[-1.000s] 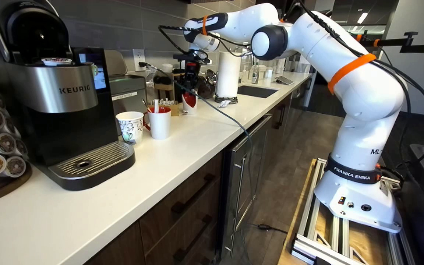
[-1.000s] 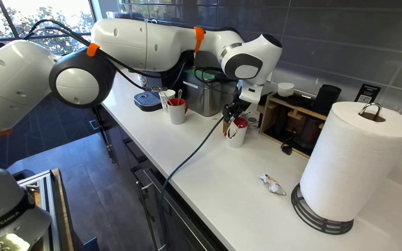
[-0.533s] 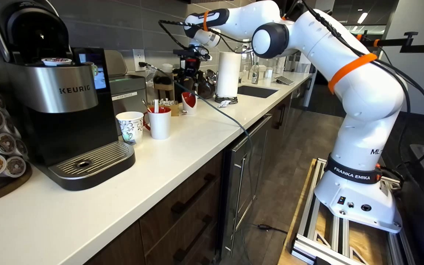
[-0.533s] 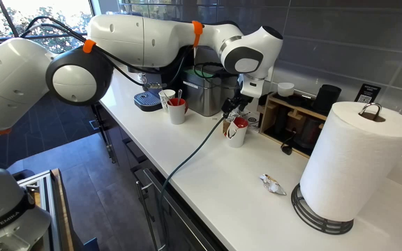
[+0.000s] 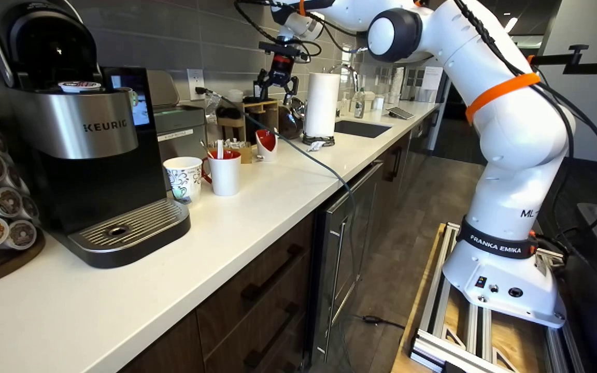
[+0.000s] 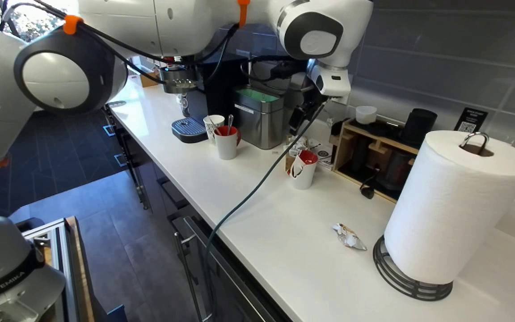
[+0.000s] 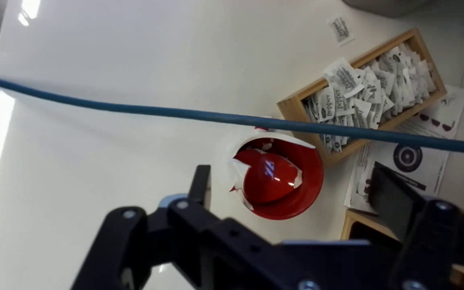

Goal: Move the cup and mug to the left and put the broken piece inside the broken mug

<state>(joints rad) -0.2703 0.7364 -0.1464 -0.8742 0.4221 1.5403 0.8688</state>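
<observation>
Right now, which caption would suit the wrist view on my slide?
Broken piece inside the broken mug, with the open gripper above.

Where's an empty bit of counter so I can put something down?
There's bare counter between the broken mug and the crumpled wrapper, and another patch between the coffee machine and the front edge. It's crowded beside the broken mug, where the packet box and papers sit close, with a cable crossing above the box.
</observation>
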